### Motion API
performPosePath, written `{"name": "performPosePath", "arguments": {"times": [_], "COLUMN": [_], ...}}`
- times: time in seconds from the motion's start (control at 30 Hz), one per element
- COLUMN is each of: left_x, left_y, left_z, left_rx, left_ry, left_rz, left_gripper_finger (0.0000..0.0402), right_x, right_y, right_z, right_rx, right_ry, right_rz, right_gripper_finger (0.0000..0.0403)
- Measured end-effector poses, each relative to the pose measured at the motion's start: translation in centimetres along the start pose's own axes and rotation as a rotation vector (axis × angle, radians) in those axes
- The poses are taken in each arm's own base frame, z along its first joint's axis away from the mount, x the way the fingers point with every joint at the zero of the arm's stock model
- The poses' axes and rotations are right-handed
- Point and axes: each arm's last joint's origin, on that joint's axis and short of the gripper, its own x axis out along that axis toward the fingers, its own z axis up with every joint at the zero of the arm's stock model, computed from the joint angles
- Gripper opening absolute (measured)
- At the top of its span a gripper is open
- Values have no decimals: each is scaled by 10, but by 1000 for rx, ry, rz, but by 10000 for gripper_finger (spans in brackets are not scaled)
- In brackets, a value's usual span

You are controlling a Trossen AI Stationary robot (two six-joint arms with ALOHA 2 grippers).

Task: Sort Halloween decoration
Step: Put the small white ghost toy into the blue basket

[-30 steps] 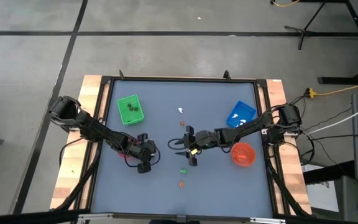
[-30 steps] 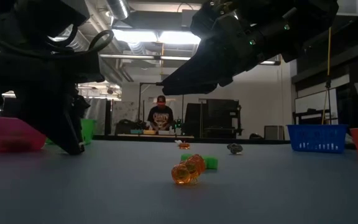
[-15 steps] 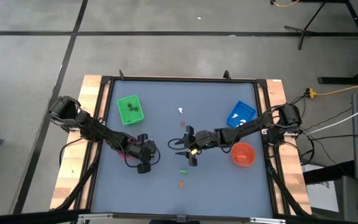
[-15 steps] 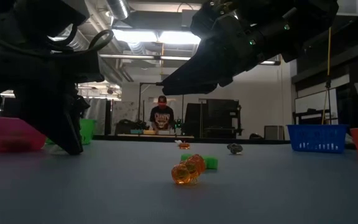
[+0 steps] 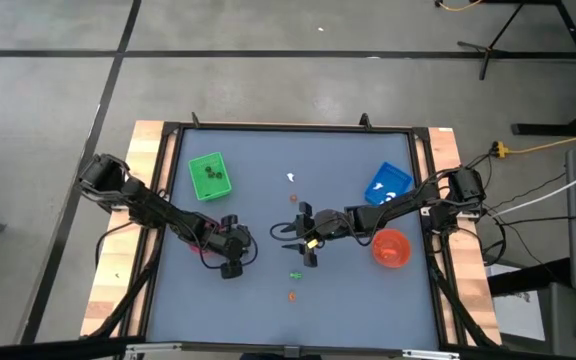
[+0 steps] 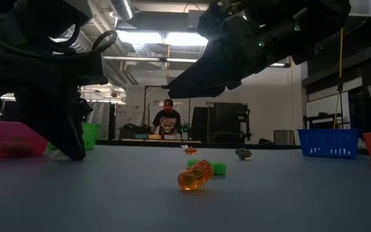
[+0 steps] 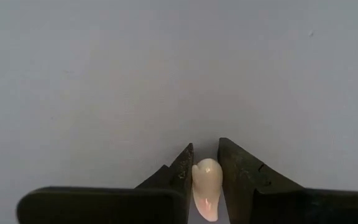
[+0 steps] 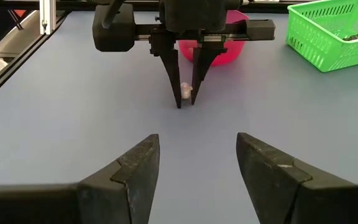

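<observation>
Standing over a grey-blue table [image 5: 258,300] w/ two dark arms meeting near its middle. Left gripper [image 7: 207,171] is down at the tabletop, left of centre, fingers narrow and pinched on a small white glossy figure [image 7: 206,188] held between the tips; right wrist view shows same figure [image 8: 186,90] just at the table surface, can't tell if touching. Right gripper [image 8: 197,165] hangs above the table near centre, pointing at the left one, fingers wide apart w/ nothing between them.

Containers: green square mesh tray [image 5: 209,175] at far left w/ a few dark figures inside, blue square mesh tray [image 5: 388,184] at far right, orange round bowl [image 5: 391,248] near the blue tray, pink round bowl [image 8: 229,51] behind the left gripper.

Loose pcs on table: clear orange pumpkin-like figure [image 6: 194,176] at near edge, small green figure [image 6: 218,169] just beyond it, another orange one [image 5: 292,198] and a tiny white one [image 5: 290,178] further back, a dark one [image 6: 243,153] in low view.

Person [image 6: 167,120] in the room bkgd.
</observation>
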Motion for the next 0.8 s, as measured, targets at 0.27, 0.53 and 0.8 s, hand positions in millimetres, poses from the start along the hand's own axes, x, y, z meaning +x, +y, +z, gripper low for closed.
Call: {"name": "performPosePath", "arguments": {"times": [0.27, 0.53, 0.8], "left_x": [-5, -11, -17], "left_y": [0, 0, -8], "left_z": [3, 6, 23], "left_rx": [-7, -15, -22], "left_ry": [-23, -48, -104], "left_rz": [-14, -26, -45], "left_gripper_finger": [48, 48, 48], "right_x": [0, 0, 0], "right_y": [0, 0, 0], "right_z": [0, 0, 0], "right_rx": [0, 0, 0], "right_ry": [0, 0, 0], "right_rz": [0, 0, 0], "right_gripper_finger": [214, 214, 214]}}
